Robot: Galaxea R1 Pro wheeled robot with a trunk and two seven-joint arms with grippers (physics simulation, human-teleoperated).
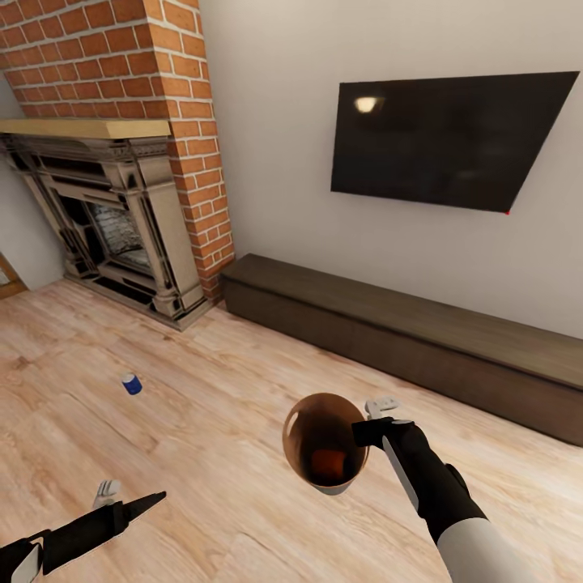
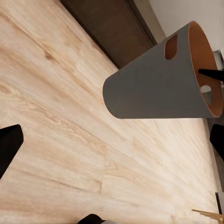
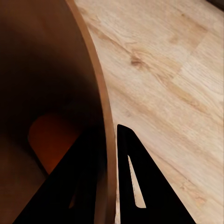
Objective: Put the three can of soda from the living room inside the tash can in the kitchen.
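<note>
Clamping its fingers over the rim of the pale grey, orange-lined tapered bin [image 1: 325, 444], the right gripper [image 1: 374, 431] carries this light, stiff shell, an orange can [image 3: 53, 140] inside, right of the blue soda can [image 1: 131, 384] lying on the wood floor [image 1: 227, 389].

The tash can [image 1: 325, 443] is showing pale grey outside and glossy orange-brown inside. At nine o'clock from it, a dark blue can of soda [image 1: 131, 384] is lying on pale wood-grain floor [image 1: 210, 421]. The right pincer [image 1: 368, 429] is showing black.
</note>
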